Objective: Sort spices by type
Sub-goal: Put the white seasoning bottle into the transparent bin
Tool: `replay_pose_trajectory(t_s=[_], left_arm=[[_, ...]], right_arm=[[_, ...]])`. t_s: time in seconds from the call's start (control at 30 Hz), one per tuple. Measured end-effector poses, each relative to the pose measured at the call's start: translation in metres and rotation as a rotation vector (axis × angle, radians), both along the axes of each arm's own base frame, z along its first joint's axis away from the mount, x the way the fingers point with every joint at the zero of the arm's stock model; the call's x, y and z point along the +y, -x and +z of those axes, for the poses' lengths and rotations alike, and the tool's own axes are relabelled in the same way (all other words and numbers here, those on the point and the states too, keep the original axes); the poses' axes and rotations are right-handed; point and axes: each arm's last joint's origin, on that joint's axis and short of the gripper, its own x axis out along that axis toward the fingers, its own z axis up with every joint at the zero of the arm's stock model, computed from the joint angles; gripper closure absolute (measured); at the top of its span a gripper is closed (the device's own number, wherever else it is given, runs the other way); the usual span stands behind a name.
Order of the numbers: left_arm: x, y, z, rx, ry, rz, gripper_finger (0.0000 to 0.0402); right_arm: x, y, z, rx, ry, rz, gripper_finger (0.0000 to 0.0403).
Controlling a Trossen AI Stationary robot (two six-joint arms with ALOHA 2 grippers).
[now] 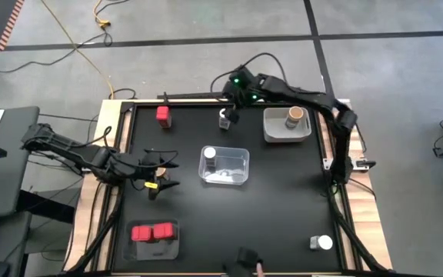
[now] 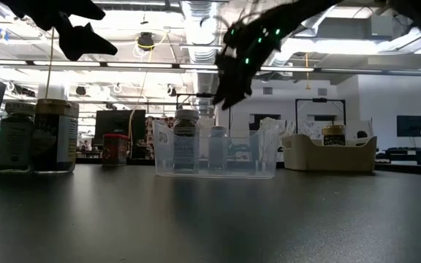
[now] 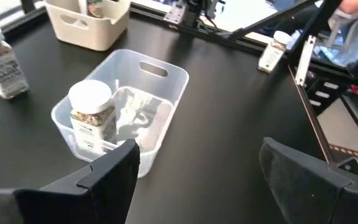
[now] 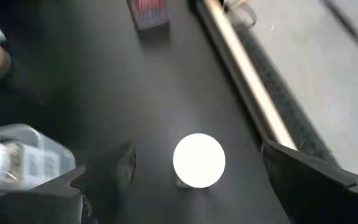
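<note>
My right gripper (image 4: 199,186) hangs open over a clear jar with a white round lid (image 4: 199,160), which stands on the table near the far edge (image 1: 224,119); its fingers are still well above the lid. My left gripper (image 3: 197,168) is open and holds nothing, above the table's left side (image 1: 160,173). In front of it a clear tray (image 3: 166,81) holds another white-lidded jar (image 3: 92,112). A red boxy spice (image 1: 162,115) stands at the far left. A tan jar (image 1: 294,116) sits in the beige tray (image 1: 271,132). Two red boxes (image 1: 151,231) lie in a clear tray at the near left.
A white-lidded jar (image 1: 321,243) stands upright at the near right corner. The table's raised wooden rim (image 4: 247,74) runs close beside my right gripper. Bare black tabletop lies between the middle tray and the near edge.
</note>
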Motion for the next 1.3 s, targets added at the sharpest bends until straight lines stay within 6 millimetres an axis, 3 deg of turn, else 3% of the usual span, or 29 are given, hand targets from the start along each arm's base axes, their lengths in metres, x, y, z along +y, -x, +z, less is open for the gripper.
replay_pose_trajectory(t_s=[0.37, 0.63, 0.73, 0.9, 1.0, 1.13, 1.3], left_arm=[[0.001, 0.0, 0.0, -0.007, -0.009, 0.048, 0.0084], [0.002, 0.0, 0.0, -0.006, -0.009, 0.051, 0.0084], [0.002, 0.0, 0.0, -0.004, -0.01, 0.051, 0.0084], [0.002, 0.001, -0.001, 0.01, -0.024, 0.047, 0.0084], [0.002, 0.001, -0.001, 0.011, -0.025, 0.047, 0.0084], [0.002, 0.001, -0.001, 0.01, -0.024, 0.047, 0.0084], [0.002, 0.001, -0.001, 0.012, -0.024, 0.047, 0.0084]], right_arm=[[-0.02, -0.014, -0.059, 0.117, -0.028, 0.059, 0.0035], [-0.023, -0.02, -0.078, 0.133, -0.035, 0.07, 0.004], [-0.023, -0.023, -0.076, 0.117, -0.02, 0.082, 0.0065], [-0.02, -0.022, -0.083, 0.158, -0.048, 0.086, 0.0142], [-0.018, -0.023, -0.083, 0.164, -0.051, 0.092, 0.0188], [-0.015, -0.018, -0.074, 0.158, -0.085, 0.048, 0.0188], [0.003, -0.003, -0.025, 0.1, -0.095, 0.003, 0.0188]])
